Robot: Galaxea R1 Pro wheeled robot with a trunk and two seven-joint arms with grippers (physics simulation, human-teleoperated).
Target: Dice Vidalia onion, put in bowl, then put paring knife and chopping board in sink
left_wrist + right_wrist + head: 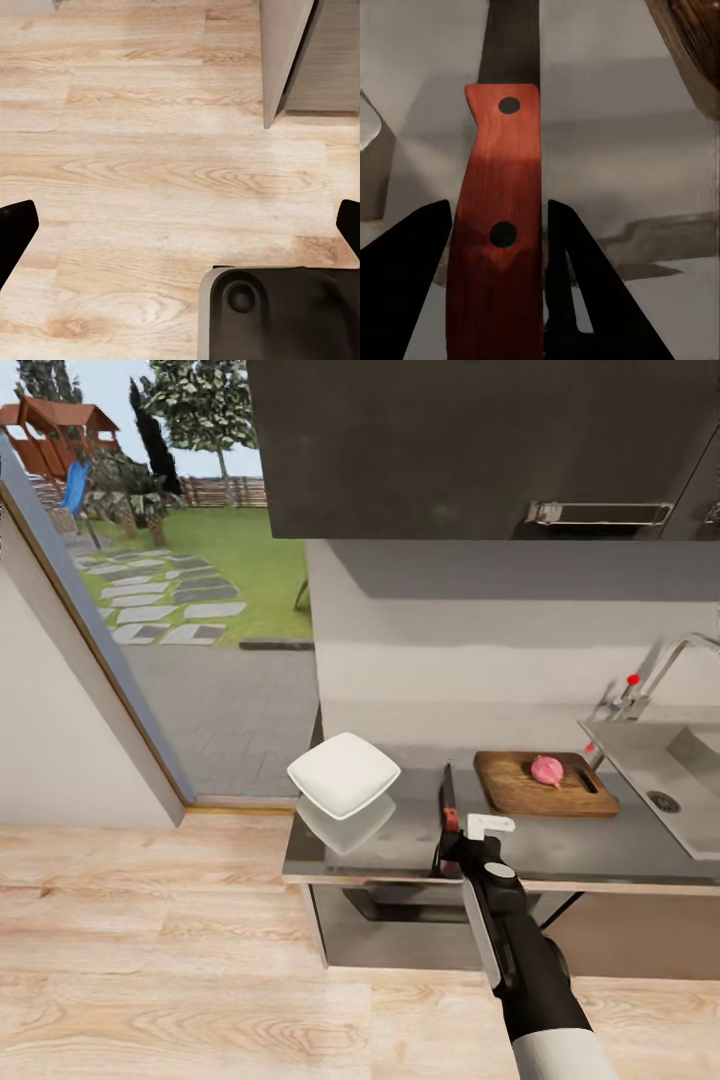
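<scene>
The right gripper [447, 847] sits over the near edge of the countertop [560, 840], its fingers [405, 277] either side of the paring knife [502, 225] handle; whether they press it is hard to tell. The knife lies between the white bowl [344, 773] on the left and the chopping board [520, 788] on the right, the onion [547, 770] resting on the board beside the sink [650, 760]. The left gripper [180, 232] has its fingers spread wide over the wooden floor [135, 150].

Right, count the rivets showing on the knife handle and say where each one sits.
2, both seen in the right wrist view on the paring knife: one near the blade end, one mid-handle between the right hand's fingers. More may be hidden lower down.
</scene>
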